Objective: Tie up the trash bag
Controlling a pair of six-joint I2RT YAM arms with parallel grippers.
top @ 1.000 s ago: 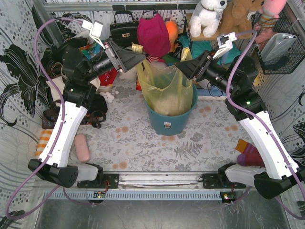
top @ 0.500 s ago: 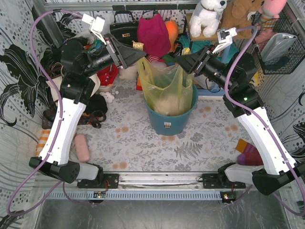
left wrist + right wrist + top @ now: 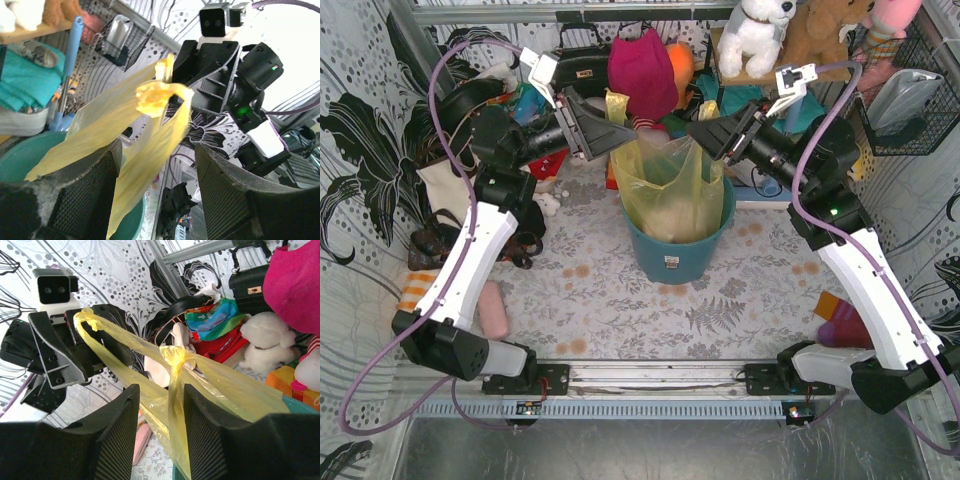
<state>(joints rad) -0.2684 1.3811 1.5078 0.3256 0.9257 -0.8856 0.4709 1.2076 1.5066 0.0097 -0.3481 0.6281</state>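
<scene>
The left arm (image 3: 470, 270) has swung in toward the middle since a second ago, so the left fingers (image 3: 618, 128) are now closer to the trash bag (image 3: 670, 190). The right arm (image 3: 860, 280) has hardly moved. The trash bag stands inside the teal bin (image 3: 680, 255), and the bin sits in the middle of the flowery surface (image 3: 600, 300). The bag is thin, yellow-green and crinkly, and its top sticks up over the bin's rim. The left fingers are up at the far left of the bag's top. The right fingers (image 3: 705, 133) are up at the far right, so the two point at each other across the bag. In the left wrist view the left fingers are wide apart. A strip of the bag with a scrunched lump (image 3: 155, 97) on it hangs down through the gap, close to one finger, and nothing squeezes it. In the right wrist view the right fingers are apart too, with a smaller gap. Another knotted strip (image 3: 177, 357) drops between them, and I can't see them pinching it. A second strip runs from there across to the left fingers and ends in a little lump (image 3: 87, 317). Behind the bin are a black handbag (image 3: 580, 62) and a white plush dog (image 3: 755, 28).
</scene>
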